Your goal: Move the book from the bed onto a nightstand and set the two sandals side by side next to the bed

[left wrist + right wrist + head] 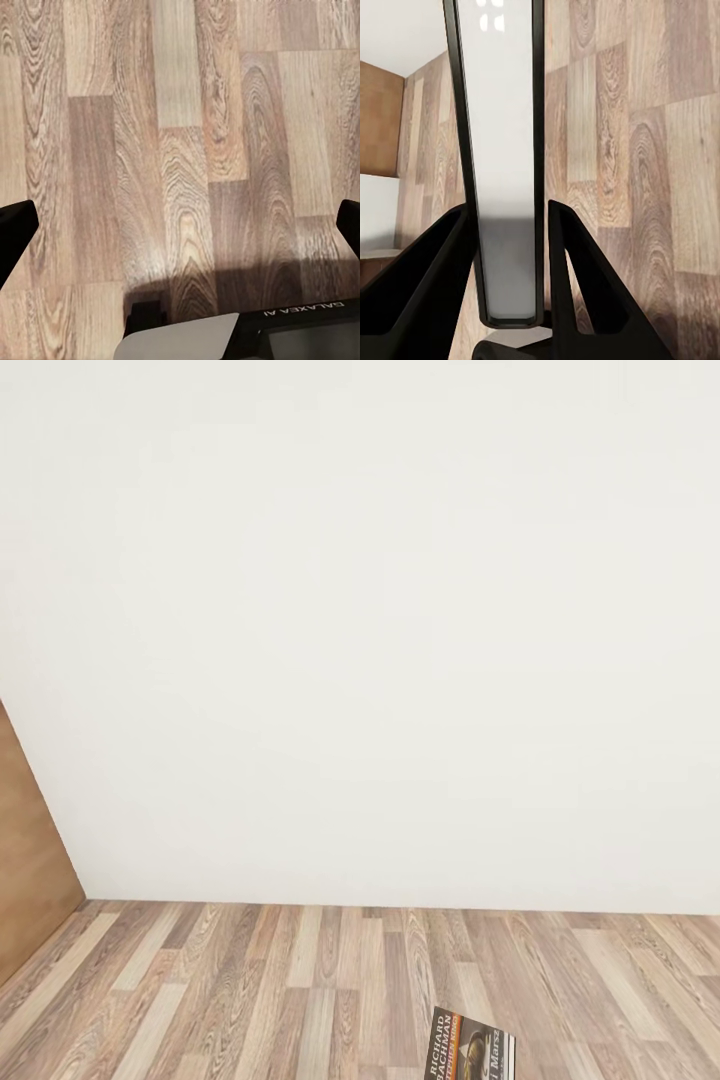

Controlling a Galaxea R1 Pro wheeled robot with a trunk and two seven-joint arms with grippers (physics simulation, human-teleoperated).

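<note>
The book (pixel 471 1048) pokes into the head view at its bottom edge, showing a dark cover with white lettering and an orange band. In the right wrist view the book (pixel 502 135) stands edge-on, its white page block between dark covers. My right gripper (pixel 507 212) is shut on it, one black finger on each cover. The left gripper (pixel 180 225) hangs open over bare planks, its fingertips (pixel 15 229) far apart with nothing between them. The bed, the nightstand and the sandals are out of view.
A plain white wall (pixel 380 610) stands straight ahead, meeting the grey-brown plank floor (pixel 250 980). A brown wooden panel (pixel 30 860) slants in at the far left. Part of my own body, labelled Galaxea AI (pixel 300 330), lies under the left wrist.
</note>
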